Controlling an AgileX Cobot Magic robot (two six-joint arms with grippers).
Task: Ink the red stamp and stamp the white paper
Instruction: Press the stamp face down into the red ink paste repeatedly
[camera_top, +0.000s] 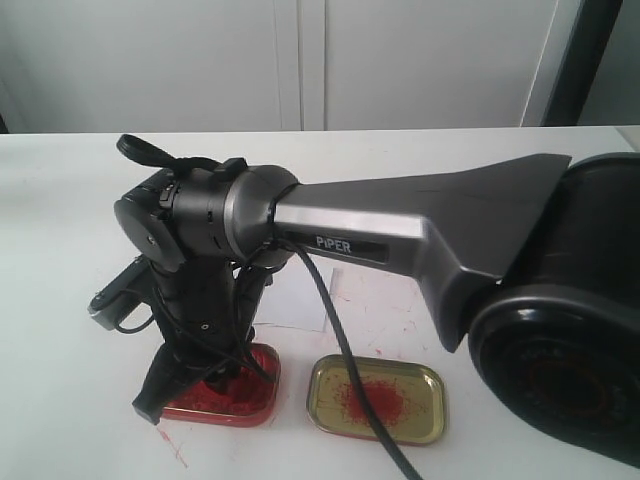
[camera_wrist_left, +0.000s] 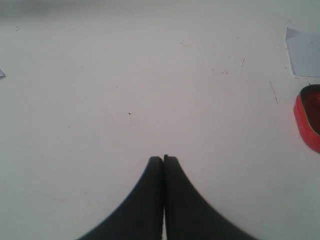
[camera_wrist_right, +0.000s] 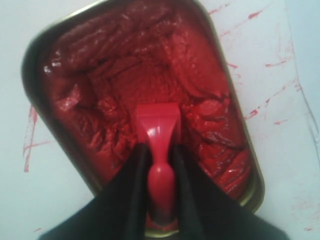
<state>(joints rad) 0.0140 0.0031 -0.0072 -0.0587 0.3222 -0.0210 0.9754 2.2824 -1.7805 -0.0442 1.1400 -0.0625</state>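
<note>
The red stamp (camera_wrist_right: 157, 130) is a small red block with a knob handle. My right gripper (camera_wrist_right: 160, 150) is shut on that handle, and the block's face is down in the lumpy paste of the red tin (camera_wrist_right: 30, 55). In the exterior view the right gripper (camera_top: 215, 385) reaches across and down into the red tin (camera_top: 255, 398), hiding the stamp. The white paper (camera_top: 295, 300) lies just behind the tin, partly covered by the arm; its corner (camera_wrist_left: 304, 52) shows in the left wrist view. My left gripper (camera_wrist_left: 163, 159) is shut and empty over bare table.
A gold tin (camera_top: 376, 398) with a red smear sits right of the red tin. The red tin's edge (camera_wrist_left: 310, 117) shows in the left wrist view. The white tabletop (camera_top: 80, 200) has red streaks near the tins. The right arm's black base (camera_top: 570, 340) fills the right side.
</note>
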